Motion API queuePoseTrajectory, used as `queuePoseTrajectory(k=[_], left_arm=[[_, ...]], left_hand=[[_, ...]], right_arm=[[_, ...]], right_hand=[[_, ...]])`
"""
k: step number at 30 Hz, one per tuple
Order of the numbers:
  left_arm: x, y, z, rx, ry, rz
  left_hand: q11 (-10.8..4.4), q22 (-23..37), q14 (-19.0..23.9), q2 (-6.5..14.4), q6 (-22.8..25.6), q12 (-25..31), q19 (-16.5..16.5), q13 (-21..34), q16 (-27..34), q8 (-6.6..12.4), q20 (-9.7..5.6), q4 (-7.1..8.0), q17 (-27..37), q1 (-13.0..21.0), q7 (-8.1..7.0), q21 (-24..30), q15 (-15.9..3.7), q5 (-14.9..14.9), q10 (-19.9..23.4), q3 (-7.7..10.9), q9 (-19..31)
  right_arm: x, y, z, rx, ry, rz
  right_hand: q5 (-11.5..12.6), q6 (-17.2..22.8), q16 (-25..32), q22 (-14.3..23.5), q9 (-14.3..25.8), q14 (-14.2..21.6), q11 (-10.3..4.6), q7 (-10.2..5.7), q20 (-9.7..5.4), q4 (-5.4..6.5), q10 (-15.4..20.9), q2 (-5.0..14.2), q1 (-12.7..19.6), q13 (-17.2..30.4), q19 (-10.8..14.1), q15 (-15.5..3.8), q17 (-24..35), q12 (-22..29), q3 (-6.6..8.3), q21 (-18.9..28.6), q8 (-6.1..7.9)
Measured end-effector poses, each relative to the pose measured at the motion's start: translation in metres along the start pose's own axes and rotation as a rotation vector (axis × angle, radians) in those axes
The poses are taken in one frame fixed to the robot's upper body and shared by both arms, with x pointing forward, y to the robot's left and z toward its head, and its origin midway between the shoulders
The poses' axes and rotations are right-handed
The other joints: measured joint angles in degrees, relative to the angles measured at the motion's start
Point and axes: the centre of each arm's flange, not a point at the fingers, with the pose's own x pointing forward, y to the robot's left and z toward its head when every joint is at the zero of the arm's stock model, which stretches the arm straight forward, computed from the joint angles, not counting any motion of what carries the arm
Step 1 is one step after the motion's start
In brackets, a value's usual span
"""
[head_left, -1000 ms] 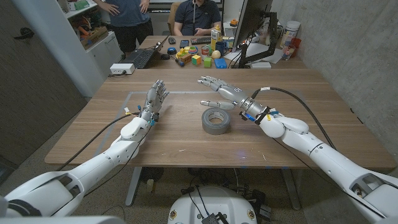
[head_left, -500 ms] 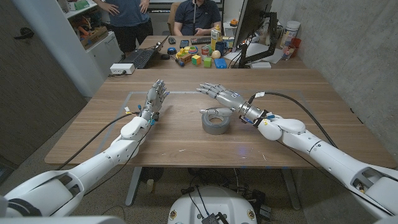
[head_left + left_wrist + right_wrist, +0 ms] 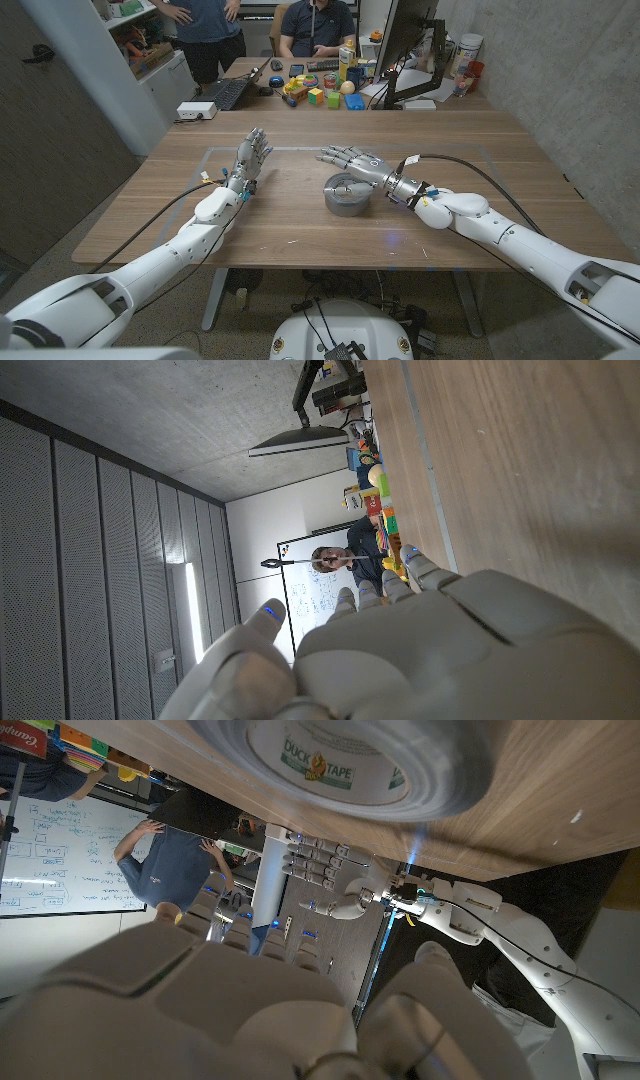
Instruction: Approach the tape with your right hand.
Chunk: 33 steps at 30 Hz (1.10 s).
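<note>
Tape [image 3: 348,194] flat, hole upward, beneath right hand [image 3: 362,164].

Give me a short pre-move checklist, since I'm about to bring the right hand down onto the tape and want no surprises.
1. Right hand over the tape: ok, it hovers across the roll's far side.
2. Right hand free: ok, fingers spread, holding nothing.
3. Tape lying flat on the table: ok, core facing up.
4. Nothing beside the roll: ok, bare wood around it.
5. Left hand out of the way: ok, standing apart, fingers forward.
6. Contact between fingers and roll: cannot tell.
</note>
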Motion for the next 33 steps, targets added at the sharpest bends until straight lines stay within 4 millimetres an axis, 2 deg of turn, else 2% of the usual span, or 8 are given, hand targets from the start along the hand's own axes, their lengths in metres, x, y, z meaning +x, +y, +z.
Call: queuePoseTrajectory(k=[19, 27, 33], left_arm=[[-0.003, -0.005, -0.002, 0.002, 0.014, 0.003], [-0.004, -0.007, -0.002, 0.002, 0.017, 0.001], [-0.004, -0.008, -0.003, 0.002, 0.018, 0.001]], left_hand=[[0.00, 0.0, 0.0, 0.0, 0.0, 0.0, 0.0, 0.0, 0.0, 0.00, 0.00, 0.00, 0.0, 0.0, 0.00, -0.3, 0.00, 0.0, 0.0, 0.00, 0.0], [0.00, 0.0, 0.0, 0.0, 0.0, 0.0, 0.0, 0.0, 0.0, 0.00, 0.00, 0.00, 0.0, 0.0, 0.00, -0.3, 0.00, 0.0, 0.0, 0.00, 0.0], [0.00, 0.0, 0.0, 0.0, 0.0, 0.0, 0.0, 0.0, 0.0, 0.00, 0.00, 0.00, 0.0, 0.0, 0.00, -0.3, 0.00, 0.0, 0.0, 0.00, 0.0]], right_arm=[[-0.012, 0.025, -0.008, -0.051, 0.017, 0.087], [-0.014, 0.028, -0.010, -0.065, 0.024, 0.102], [-0.016, 0.030, -0.010, -0.068, 0.026, 0.108]], right_hand=[[0.4, -0.2, 0.0, 0.0, 0.0, 0.4, 0.01, 0.15, -0.10, -0.17, 0.0, 0.65, 1.1, 0.0, 0.7, -0.40, -0.1, 0.0, -0.17, -0.7, 0.00], [0.7, -0.4, 0.0, 0.0, 0.0, 0.4, 0.01, -0.07, 0.31, -0.40, 0.0, 0.74, 1.7, 0.0, 1.1, -0.40, -0.1, 0.0, -0.40, -1.3, 0.00], [0.7, -0.4, 0.0, 0.0, 0.0, 0.4, 0.01, -0.07, -0.10, -0.40, 0.0, 0.94, 1.9, 0.0, 1.5, -0.39, -0.1, 0.0, -0.40, -1.3, 0.00]])
